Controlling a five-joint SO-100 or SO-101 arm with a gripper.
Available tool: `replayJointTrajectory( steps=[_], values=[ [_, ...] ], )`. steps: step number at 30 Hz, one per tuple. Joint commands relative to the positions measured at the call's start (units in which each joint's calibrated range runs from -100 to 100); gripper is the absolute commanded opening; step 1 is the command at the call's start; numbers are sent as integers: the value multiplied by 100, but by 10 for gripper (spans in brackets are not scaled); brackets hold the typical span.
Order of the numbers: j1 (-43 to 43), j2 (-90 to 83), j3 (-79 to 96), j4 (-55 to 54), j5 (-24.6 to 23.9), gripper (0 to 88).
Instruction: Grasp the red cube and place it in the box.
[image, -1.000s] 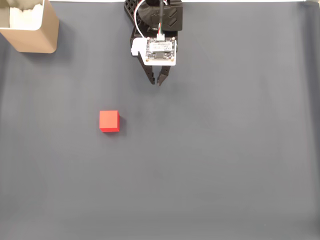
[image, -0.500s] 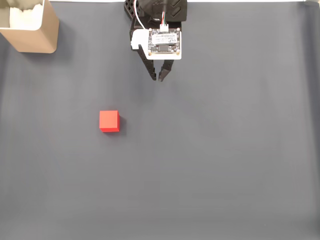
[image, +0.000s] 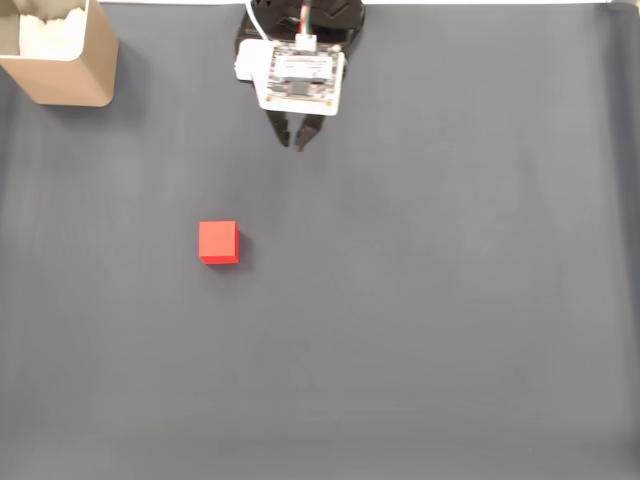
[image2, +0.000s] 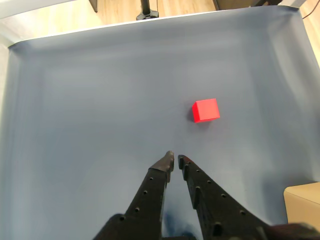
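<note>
Red cube alone on the mat, jaws empty and nearly closed

Red cube (image: 218, 242) sits left of centre in your fixed view, flat on the dark grey mat (image: 430, 320) that covers the desk, with nothing touching it. In the wrist view the same cube (image2: 205, 110) lies right of centre, above and to the right of the black fingertips.

Your gripper (image: 296, 143) hangs at the top centre of the fixed view, well apart from the cube, up and to the right of it. The jaws point down the frame and stand almost together, with only a thin gap between the tips, and they hold nothing. The wrist view shows the gripper (image2: 175, 160) rising from the bottom edge, the two perforated black fingers (image2: 152, 192) nearly meeting at their tips above bare mat.

The box (image: 85, 75) stands in the upper left corner of the fixed view, tan walls with white inside, far from both cube and gripper. A tan corner of it (image2: 302, 205) shows at the lower right edge of the wrist view
</note>
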Motion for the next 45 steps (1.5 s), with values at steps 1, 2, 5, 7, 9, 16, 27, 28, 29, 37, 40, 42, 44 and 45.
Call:
replayJointTrajectory(
  steps=[1, 2, 5, 7, 9, 16, 27, 28, 29, 37, 40, 42, 44, 45],
  values=[
    [419, 130, -411, 23, 127, 2],
    [525, 174, -447, 23, 156, 2],
    [781, 321, -566, 23, 215, 2],
    [937, 442, -657, 23, 230, 2],
    [1065, 555, -767, 23, 244, 3],
    [1420, 876, -1049, 32, 357, 16],
    [1754, 1179, -1095, -542, 708, 118],
    [1768, 1214, -1095, -624, 733, 127],
    [1789, 1248, -1104, -706, 762, 140],
    [1931, 1508, -1113, -1214, 1016, 206],
    [1938, 1604, -1086, -1362, 1060, 218],
    [1946, 1664, -1068, -1468, 1079, 225],
    [1946, 1734, -1068, -1534, 1099, 234],
    [1953, 1768, -1068, -1559, 1109, 240]
  ],
)
